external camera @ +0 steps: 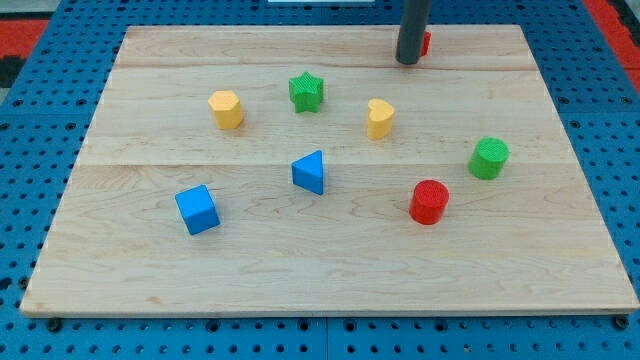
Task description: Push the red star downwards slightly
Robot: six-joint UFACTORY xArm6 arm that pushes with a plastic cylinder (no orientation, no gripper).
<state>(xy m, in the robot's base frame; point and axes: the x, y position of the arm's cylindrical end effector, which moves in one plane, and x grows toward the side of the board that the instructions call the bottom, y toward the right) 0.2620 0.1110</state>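
The red star [425, 43] lies near the top edge of the wooden board [330, 270], right of centre. Only a small red sliver of it shows, because the dark rod stands in front of it. My tip [407, 62] rests on the board at the star's left side, touching or nearly touching it; I cannot tell which.
Other blocks on the board: a green star [306, 92], a yellow hexagon-like block [227, 109], a yellow heart [379, 118], a green cylinder [489, 158], a red cylinder [429, 201], a blue triangle [310, 172], a blue cube [197, 209].
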